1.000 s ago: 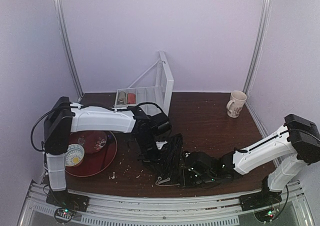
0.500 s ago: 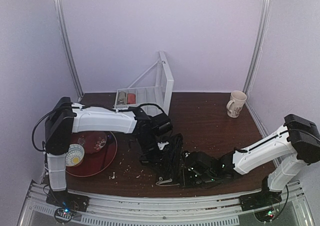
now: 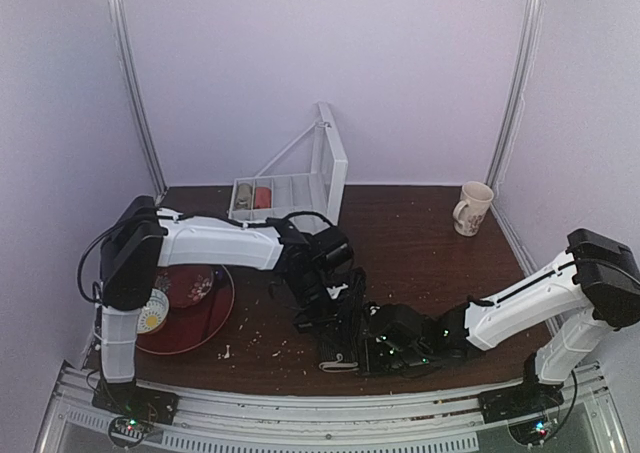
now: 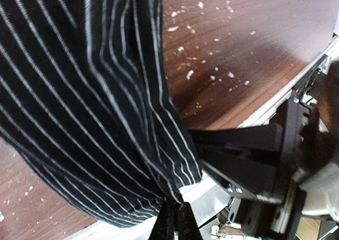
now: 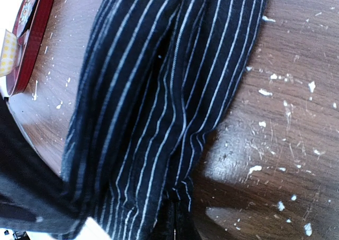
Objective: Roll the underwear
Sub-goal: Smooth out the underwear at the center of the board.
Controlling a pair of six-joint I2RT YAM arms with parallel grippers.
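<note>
Your left end effector [image 3: 322, 308] is down over the underwear [image 3: 342, 325], which sits bunched on the tabletop [image 3: 420, 253] near the front edge, between the two arms and just right of the red plate [image 3: 205, 313]. In the left wrist view the left end effector [image 4: 172, 225] has its fingers pressed together on a fold of the underwear [image 4: 90, 107], and the pinstriped cloth hangs in draped folds above the crumb-speckled wood. Your right end effector [image 3: 372, 349] lies low against the garment's right side. From the right wrist camera the right end effector [image 5: 176, 219] appears closed too, nipping the lower edge of the underwear [image 5: 159, 91], whose cloth runs away from it in long ridges toward the plate's rim [image 5: 24, 44]. A mug [image 3: 472, 208] stands well apart at the far right, and a white rack [image 3: 300, 188] is at the back.
</note>
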